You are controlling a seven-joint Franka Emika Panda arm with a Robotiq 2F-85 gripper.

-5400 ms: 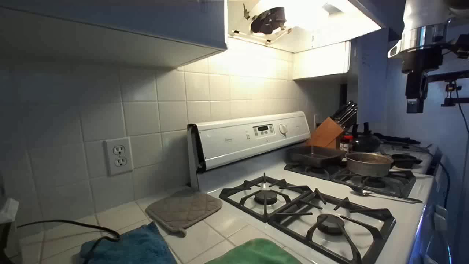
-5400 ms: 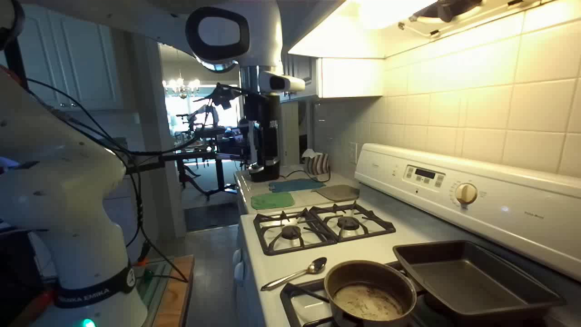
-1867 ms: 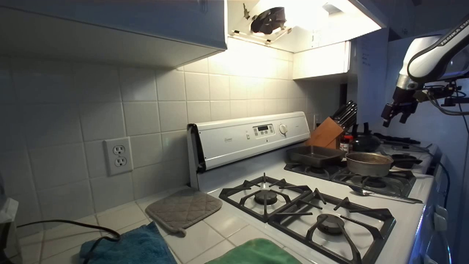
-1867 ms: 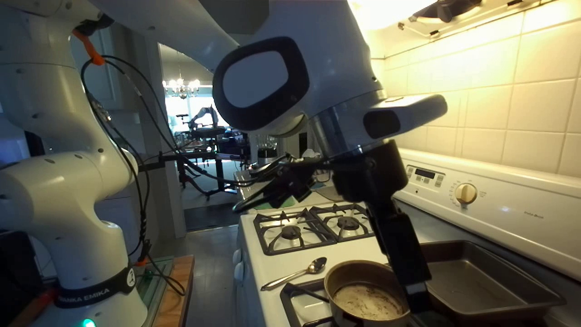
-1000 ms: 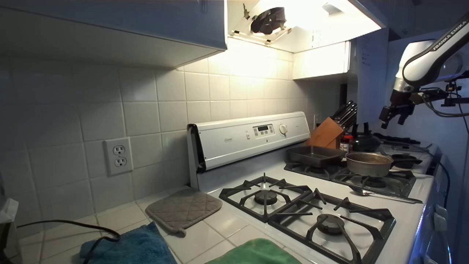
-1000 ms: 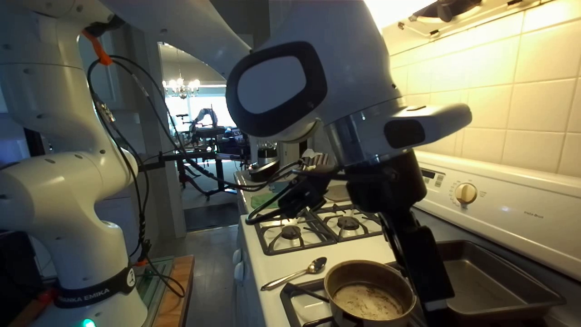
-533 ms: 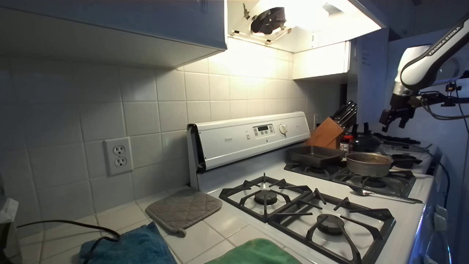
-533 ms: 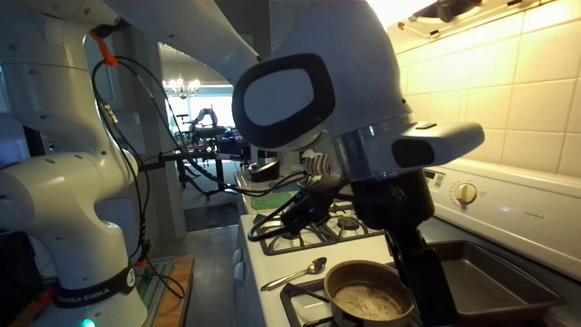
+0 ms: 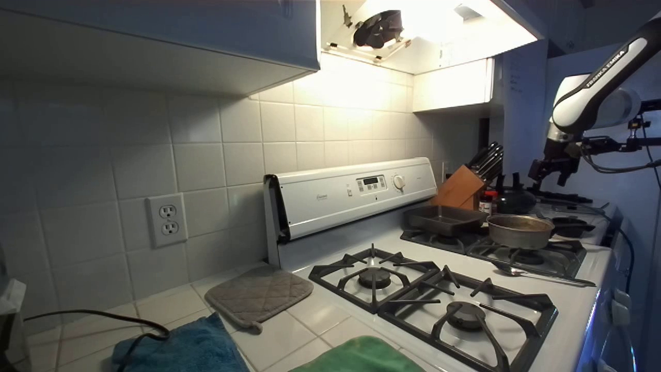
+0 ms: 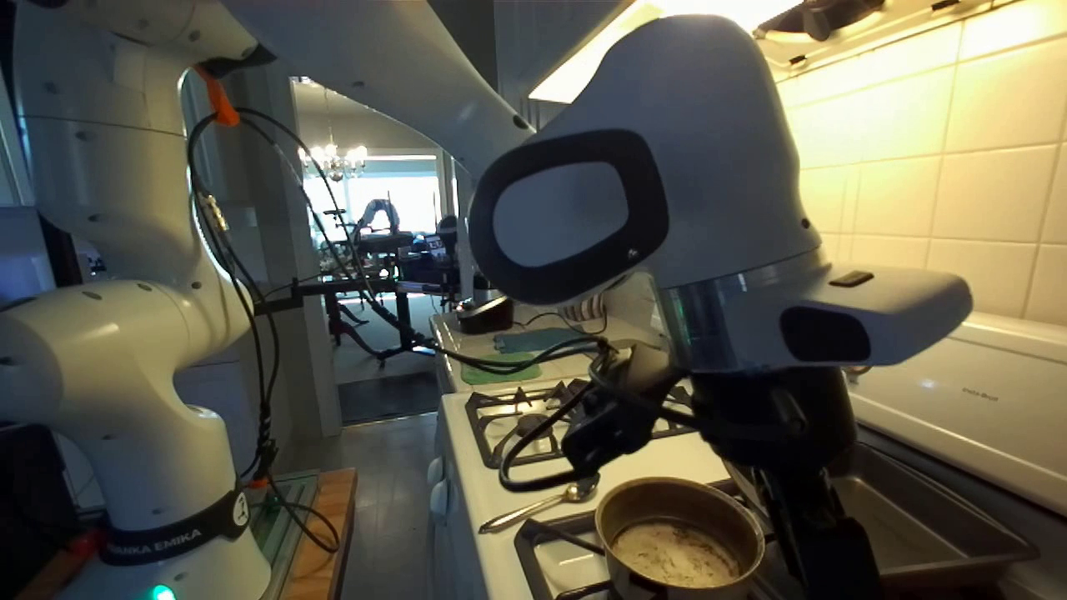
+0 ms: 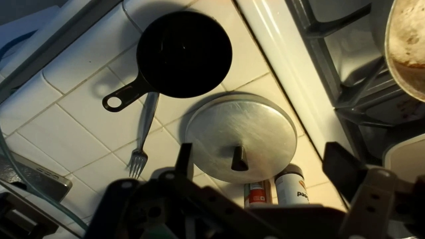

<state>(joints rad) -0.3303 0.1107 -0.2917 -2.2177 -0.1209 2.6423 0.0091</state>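
My gripper [image 11: 260,151] is open and empty, its two black fingers wide apart in the wrist view. Nearest between and beyond them is a round silver lid [image 11: 232,122] with a black knob [image 11: 239,158]. The fingers appear apart from it; I cannot tell what the lid rests on. A white-labelled jar [image 11: 292,189] and a red-labelled jar [image 11: 258,194] stand by its edge. A small black pan [image 11: 184,54] and a fork [image 11: 142,142] lie beside it on white tiles. In an exterior view the gripper [image 9: 550,178] hangs above the counter past the stove; in another its fingertips are cut off.
On the stove are a metal pot [image 9: 519,232], a dark baking pan [image 10: 900,517] and a spoon [image 10: 542,504]. A knife block [image 9: 457,188] stands behind. A lit range hood [image 9: 485,31] overhangs the stove. Cloths [image 9: 181,346] and an oven mitt [image 9: 261,294] lie on the near counter.
The arm has swung across from farther along the stove and its gripper has tilted. Over the last second the gripper has moved slightly lower, staying open. The things on the stove have not moved.
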